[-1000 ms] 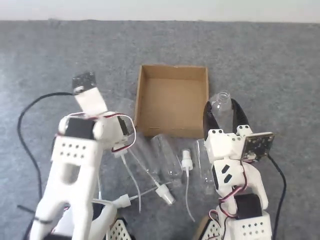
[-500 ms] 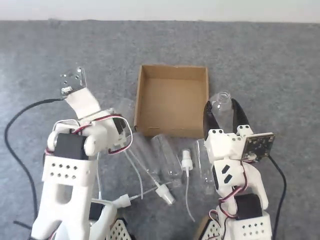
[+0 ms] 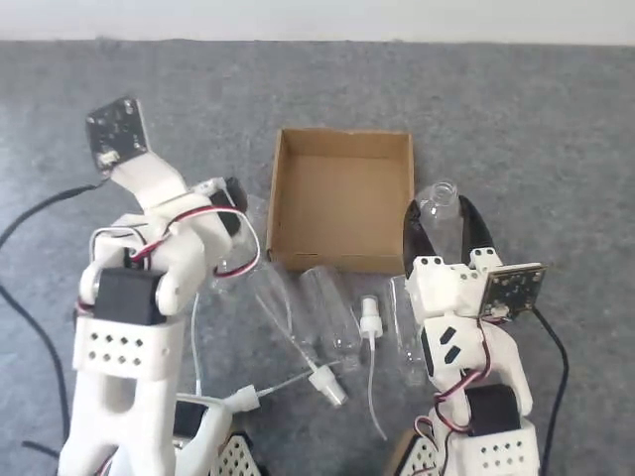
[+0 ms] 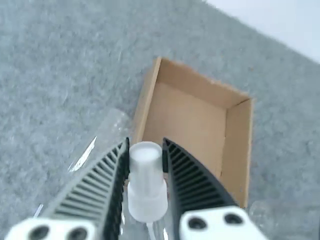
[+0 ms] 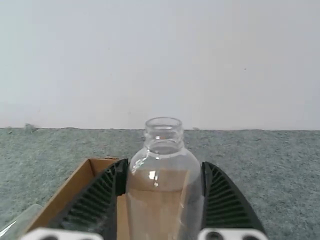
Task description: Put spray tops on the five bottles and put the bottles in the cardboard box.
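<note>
OK, high view: cardboard box on the carpet, loose bottles and spray tops lying just in front. Left wrist: left gripper clamped on held spray top, left of the box. Right wrist: right gripper clamped on clear bottle, just beside the box.

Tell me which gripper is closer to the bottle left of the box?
Left. The left gripper is right by that bottle; the right gripper is across the box, holding another bottle.

A grey carpet runs back to a white wall, black cables lying on it.
</note>
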